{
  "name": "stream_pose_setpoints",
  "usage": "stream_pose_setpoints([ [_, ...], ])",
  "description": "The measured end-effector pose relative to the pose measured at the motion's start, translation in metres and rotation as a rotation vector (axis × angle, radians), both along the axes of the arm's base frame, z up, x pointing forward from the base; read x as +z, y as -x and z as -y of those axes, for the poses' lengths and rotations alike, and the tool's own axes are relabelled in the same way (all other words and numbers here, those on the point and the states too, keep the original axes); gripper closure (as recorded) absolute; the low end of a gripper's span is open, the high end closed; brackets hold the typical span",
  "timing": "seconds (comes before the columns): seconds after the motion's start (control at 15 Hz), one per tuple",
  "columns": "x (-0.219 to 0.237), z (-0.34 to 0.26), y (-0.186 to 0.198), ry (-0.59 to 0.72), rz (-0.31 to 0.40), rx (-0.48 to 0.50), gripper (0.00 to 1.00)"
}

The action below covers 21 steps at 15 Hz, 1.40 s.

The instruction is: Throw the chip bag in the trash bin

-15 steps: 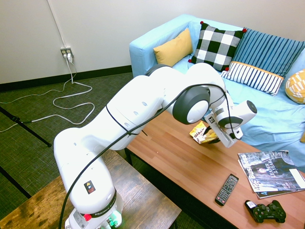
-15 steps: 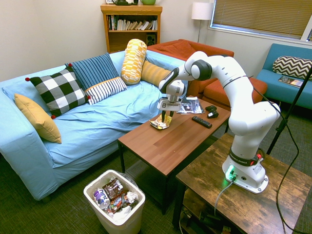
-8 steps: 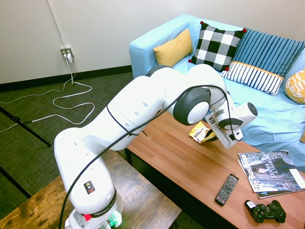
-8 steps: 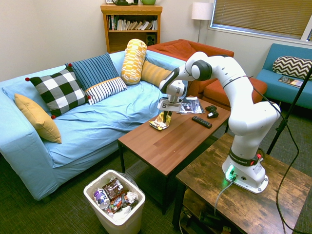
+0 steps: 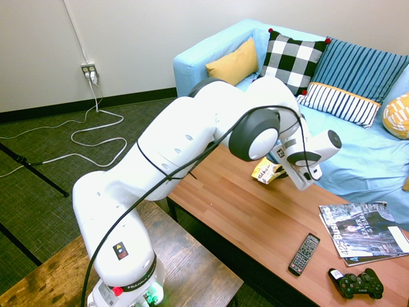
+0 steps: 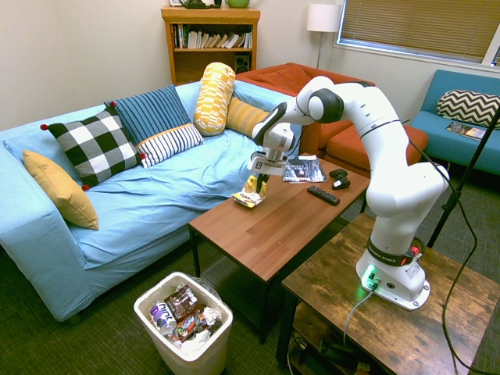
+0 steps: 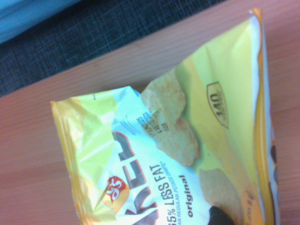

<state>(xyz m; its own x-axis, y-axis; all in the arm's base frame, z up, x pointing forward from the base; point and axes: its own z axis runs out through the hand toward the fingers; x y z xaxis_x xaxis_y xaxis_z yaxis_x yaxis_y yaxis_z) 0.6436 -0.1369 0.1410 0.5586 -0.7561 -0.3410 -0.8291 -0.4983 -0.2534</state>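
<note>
The yellow chip bag (image 6: 250, 197) hangs from my gripper (image 6: 258, 185), which is shut on its upper edge, just above the far side of the wooden coffee table (image 6: 273, 228) near the sofa. From the other side the chip bag (image 5: 265, 171) sticks out to the left of the wrist, and the fingers are hidden behind it. The wrist view is filled by the chip bag (image 7: 187, 140), with red lettering and pictured chips, above the wood. The white trash bin (image 6: 183, 324) stands on the floor in front of the table's left end, holding dark wrappers.
A remote (image 5: 304, 253), a black game controller (image 5: 356, 284) and a magazine (image 5: 361, 240) lie at the table's other end. The blue sofa (image 6: 156, 195) with cushions runs along the table's far side. A darker wooden table (image 6: 391, 328) bears the arm.
The fingers have closed on the chip bag. The gripper has since carried it a little up and toward the sofa-side edge of the table.
</note>
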Motion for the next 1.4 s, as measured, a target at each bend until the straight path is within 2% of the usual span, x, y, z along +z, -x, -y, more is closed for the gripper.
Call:
stream_pose_setpoints([
  [0.13,0.044,-0.043,0.002,-0.011,0.058,0.029,1.0],
  [0.33,0.11,-0.142,0.017,0.022,0.141,0.087,1.0],
  [0.6,0.152,-0.304,0.075,0.148,0.181,0.152,1.0],
  [0.87,0.131,-0.422,0.12,0.281,0.165,0.204,1.0],
  [1.4,0.016,-0.558,0.153,0.483,0.133,0.288,1.0],
])
